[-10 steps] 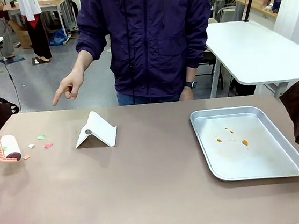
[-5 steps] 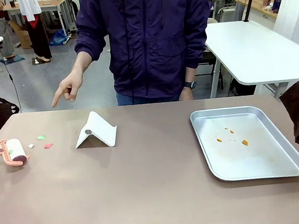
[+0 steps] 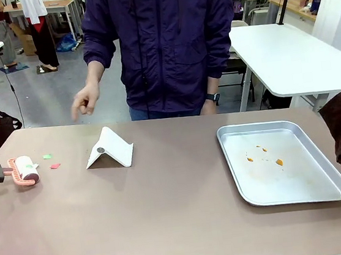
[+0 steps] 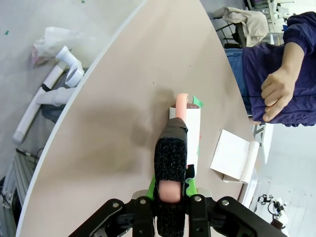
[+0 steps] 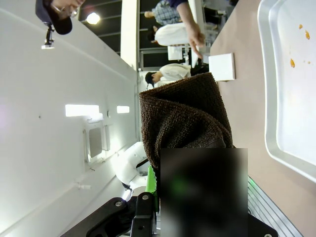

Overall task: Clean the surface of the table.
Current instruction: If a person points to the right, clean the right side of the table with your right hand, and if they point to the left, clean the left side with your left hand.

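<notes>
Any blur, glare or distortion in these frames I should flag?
Front view: the person's hand is motion-blurred; the table and tray are sharp, no harsh glare. Left wrist view: wide-angle bending curves the table edge; a soft shadow lies beside the lint roller. Right wrist view: ceiling lights blow out; the brown cloth is in focus.

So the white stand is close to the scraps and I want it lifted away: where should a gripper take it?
Pinch the stand by its raised top fold, from above, jaws astride the two sloped faces. It sits tent-like on the table, so that fold looks the narrowest free part.
</notes>
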Available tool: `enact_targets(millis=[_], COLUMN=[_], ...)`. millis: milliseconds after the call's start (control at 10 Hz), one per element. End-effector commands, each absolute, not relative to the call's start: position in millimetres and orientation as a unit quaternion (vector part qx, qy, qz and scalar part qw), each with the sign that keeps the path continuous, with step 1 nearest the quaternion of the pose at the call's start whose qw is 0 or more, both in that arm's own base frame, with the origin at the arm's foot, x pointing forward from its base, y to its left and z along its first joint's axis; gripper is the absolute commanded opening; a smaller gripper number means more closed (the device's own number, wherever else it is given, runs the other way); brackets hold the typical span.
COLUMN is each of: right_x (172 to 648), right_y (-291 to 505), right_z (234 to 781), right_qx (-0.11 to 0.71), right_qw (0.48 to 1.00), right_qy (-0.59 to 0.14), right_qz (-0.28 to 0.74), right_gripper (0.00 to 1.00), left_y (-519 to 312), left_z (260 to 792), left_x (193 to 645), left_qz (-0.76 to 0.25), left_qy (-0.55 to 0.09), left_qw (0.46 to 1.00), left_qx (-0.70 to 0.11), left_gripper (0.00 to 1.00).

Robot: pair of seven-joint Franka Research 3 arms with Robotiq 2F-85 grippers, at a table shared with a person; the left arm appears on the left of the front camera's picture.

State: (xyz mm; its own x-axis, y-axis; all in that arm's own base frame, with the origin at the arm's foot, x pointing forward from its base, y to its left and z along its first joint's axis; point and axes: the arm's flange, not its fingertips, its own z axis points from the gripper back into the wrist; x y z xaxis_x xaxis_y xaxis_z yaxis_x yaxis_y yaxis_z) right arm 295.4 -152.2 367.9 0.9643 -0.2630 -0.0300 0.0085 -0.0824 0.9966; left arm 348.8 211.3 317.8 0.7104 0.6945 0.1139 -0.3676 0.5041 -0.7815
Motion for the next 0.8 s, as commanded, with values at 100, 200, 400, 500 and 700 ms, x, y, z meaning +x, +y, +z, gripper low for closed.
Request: enact_targets(millis=[100,200,400,500,700], right_x=[294.7,294.7,294.7,294.7,294.7], right_y=[-151.5,-151.5,-151.5,-151.5,-151.5], right_z=[373.4,373.4,373.4,373.4,373.4], right_qx=[0.726,0.726,0.726,0.726,0.726], right_qw=[0.674,0.674,0.674,0.674,0.674], right_qy=[-0.089,-0.089,-0.089,-0.089,-0.089], right_qz=[-0.1,-0.1,-0.1,-0.1,-0.1], right_gripper=[0.0,0.0,0.0,0.0,0.0], left_y=[198.3,191.8,181.0,175.3,164.2], left_z=[293.9,291.3,285.5,282.4,278.9], left_x=[366.6,374.8,388.8,395.2,406.4], left_qz=[0.33,0.328,0.329,0.329,0.324], left_qy=[-0.177,-0.171,-0.157,-0.151,-0.148], left_qw=[0.851,0.852,0.852,0.853,0.855], left_qx=[-0.369,-0.371,-0.377,-0.377,-0.378], left_gripper=[0.22,0.22,0.22,0.22,0.22])
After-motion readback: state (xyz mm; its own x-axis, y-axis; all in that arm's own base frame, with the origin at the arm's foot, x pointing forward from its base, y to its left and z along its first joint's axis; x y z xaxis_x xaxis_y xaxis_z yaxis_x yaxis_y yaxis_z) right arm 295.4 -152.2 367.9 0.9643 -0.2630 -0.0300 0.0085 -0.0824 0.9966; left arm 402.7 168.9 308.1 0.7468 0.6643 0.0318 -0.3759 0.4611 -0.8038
